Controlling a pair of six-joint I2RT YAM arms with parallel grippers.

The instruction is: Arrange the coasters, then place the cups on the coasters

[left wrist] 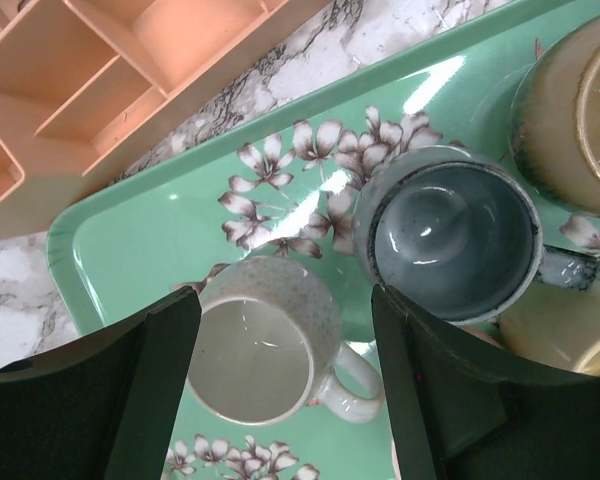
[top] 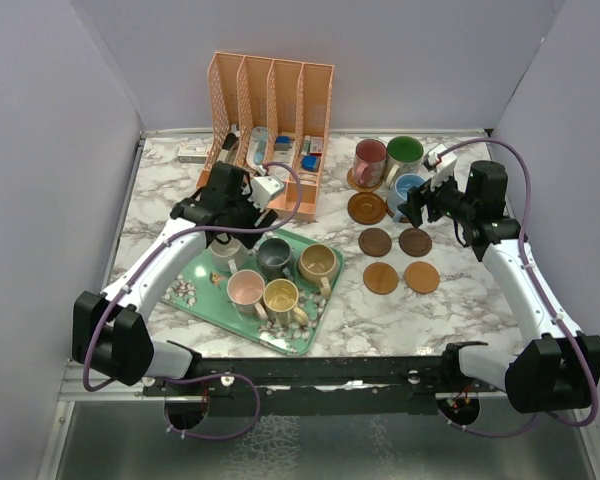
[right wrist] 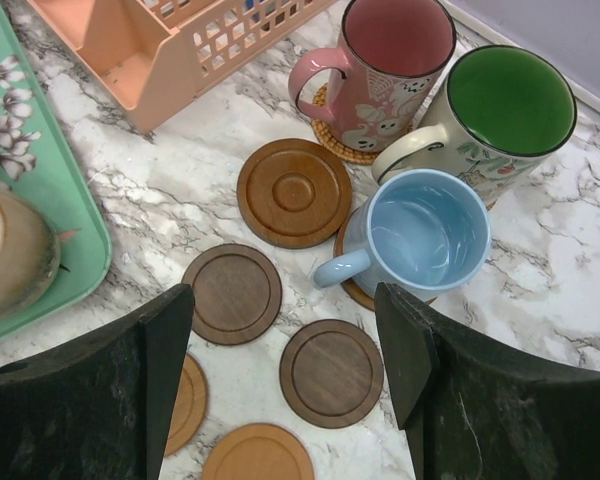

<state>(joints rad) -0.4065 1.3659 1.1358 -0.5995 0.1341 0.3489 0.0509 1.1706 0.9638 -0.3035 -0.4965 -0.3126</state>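
The left gripper [left wrist: 285, 310] hangs over the green tray [left wrist: 130, 240]. Its jaws are partly open above the cream mug [left wrist: 255, 360], which stands at the tray's 10 o'clock corner; no firm grip shows. 4 other mugs [top: 280, 297] share the tray. The right gripper [right wrist: 283, 300] gapes wide and empty above 5 bare coasters [right wrist: 294, 192]. At their 12 o'clock, the pink mug [right wrist: 390, 70] and blue mug [right wrist: 420, 235] sit on coasters, with the green mug [right wrist: 505, 110] beside them.

Quick tally: eight cups [top: 274, 257] total, with five on the green tray [left wrist: 130, 240] and three parked on coasters [right wrist: 293, 192]. Eight coasters as well, five bare. One tray, one peach organizer [top: 270, 90] with four slots.
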